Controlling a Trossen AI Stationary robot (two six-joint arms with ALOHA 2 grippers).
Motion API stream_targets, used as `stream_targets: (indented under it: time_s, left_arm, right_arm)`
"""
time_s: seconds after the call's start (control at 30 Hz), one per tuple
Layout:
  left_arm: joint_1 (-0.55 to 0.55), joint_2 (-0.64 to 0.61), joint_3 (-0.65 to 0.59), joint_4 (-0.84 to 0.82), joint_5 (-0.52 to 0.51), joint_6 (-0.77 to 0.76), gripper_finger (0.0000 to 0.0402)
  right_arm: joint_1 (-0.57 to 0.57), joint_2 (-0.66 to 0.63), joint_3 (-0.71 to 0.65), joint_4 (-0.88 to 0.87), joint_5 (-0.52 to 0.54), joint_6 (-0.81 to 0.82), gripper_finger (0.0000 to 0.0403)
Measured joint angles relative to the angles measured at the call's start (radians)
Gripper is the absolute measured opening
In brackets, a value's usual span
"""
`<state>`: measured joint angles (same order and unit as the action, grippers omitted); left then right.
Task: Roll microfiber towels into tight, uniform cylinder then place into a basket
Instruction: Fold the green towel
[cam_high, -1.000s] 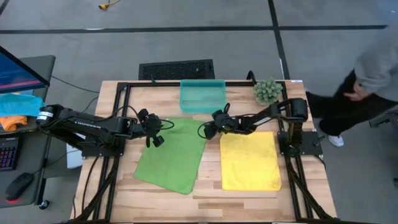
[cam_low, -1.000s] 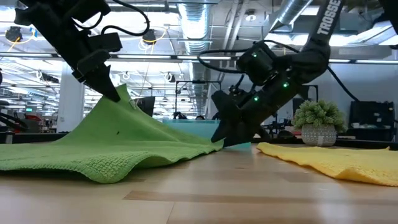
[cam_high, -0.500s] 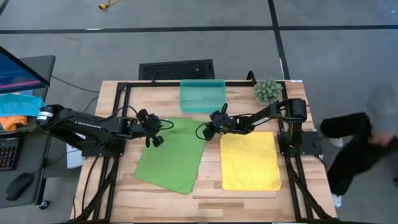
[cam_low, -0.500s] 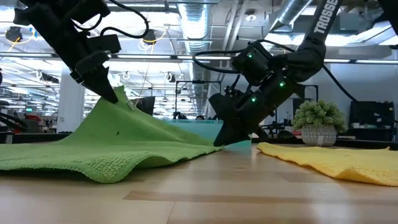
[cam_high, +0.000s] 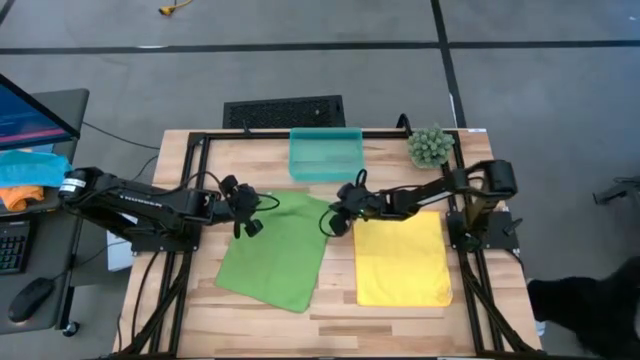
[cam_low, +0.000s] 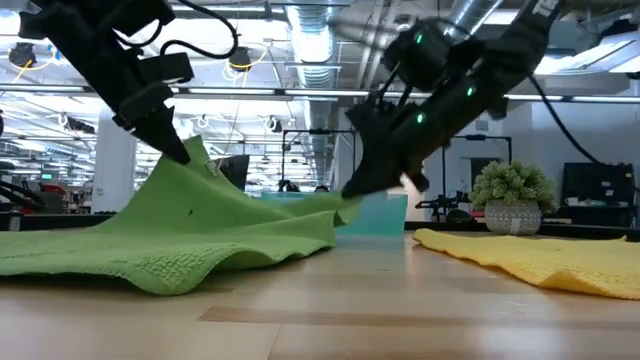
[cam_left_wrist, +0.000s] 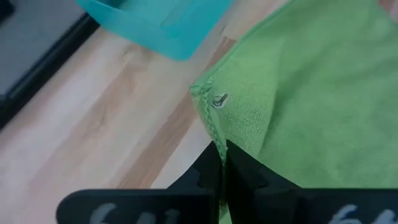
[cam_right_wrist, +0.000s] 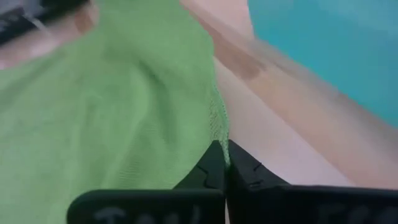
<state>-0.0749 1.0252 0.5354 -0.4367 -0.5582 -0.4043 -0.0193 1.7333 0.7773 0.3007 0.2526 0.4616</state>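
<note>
The light green microfiber towel (cam_high: 272, 250) lies spread left of the table's middle, its near part on the wood and both far corners raised. My left gripper (cam_high: 244, 222) is shut on its far left corner. My right gripper (cam_high: 328, 222) is shut on its far right corner. The yellow microfiber towel (cam_high: 402, 258) lies flat on the table to the right. The teal basket (cam_high: 325, 152) stands at the far edge, beyond the green towel. My left gripper pinches the green towel's left edge just below its far left corner (cam_left_wrist: 213, 132) between its two fingers, slanting down from the table's left. That corner stands up as a peak (cam_low: 193, 152), and the cloth slopes down from it to the table. My right gripper pinches the green towel's right edge near its far right corner (cam_right_wrist: 217, 132) between its two fingers, slanting down from the table's right. The corner (cam_low: 342, 203) hangs lifted off the wood, and the cloth sags between the two grippers.
A small potted plant (cam_high: 430, 145) stands at the far right corner, close to the right arm. A black grille panel (cam_high: 283, 110) lies beyond the table's far edge. Bare wood shows along the near edge. A side desk (cam_high: 40, 190) with blue and orange cloths stands left.
My right gripper has risen from the table and drawn a little toward the near edge, rolling slightly. It has carried up the green towel's far right corner, which lay on the wood before. The towel's near part and the left-held corner stay put.
</note>
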Motion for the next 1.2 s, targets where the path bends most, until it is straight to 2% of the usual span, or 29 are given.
stream_targets:
  time_s: [0.2, 0.4, 0.47, 0.6, 0.73, 0.83, 1.03, 1.2]
  left_arm:
    - [-0.031, 0.0, 0.013, 0.0, -0.1, 0.004, 0.0]
    - [-0.1, 0.0, 0.061, 0.002, -0.102, -0.015, 0.0]
    - [-0.124, 0.0, 0.076, 0.002, -0.101, -0.071, 0.0]
    - [-0.161, 0.0, 0.098, 0.002, -0.094, -0.291, 0.0]
    - [-0.185, 0.004, 0.099, 0.016, -0.11, -0.349, 0.0]
    - [-0.178, 0.005, 0.099, 0.027, -0.155, -0.285, 0.0]
    - [-0.12, 0.005, 0.099, 0.033, -0.322, 0.006, 0.0]
    - [-0.072, 0.005, 0.099, 0.006, -0.308, 0.105, 0.0]
  right_arm:
    - [0.042, -0.085, 0.001, -0.096, 0.116, -0.032, 0.0005]
    - [0.067, -0.147, 0.001, -0.214, 0.2, -0.052, 0.0012]
    - [0.069, -0.16, 0.001, -0.241, 0.228, -0.053, 0.0011]
    - [0.079, -0.178, 0.001, -0.306, 0.295, -0.054, 0.0005]
    - [0.076, -0.178, 0.001, -0.349, 0.362, -0.054, 0.001]
    - [0.064, -0.178, 0.001, -0.349, 0.403, -0.072, 0.0009]
    - [0.078, -0.178, 0.002, -0.273, 0.41, -0.141, 0.0004]
    - [0.136, -0.178, 0.002, -0.188, 0.409, -0.234, 0.0011]
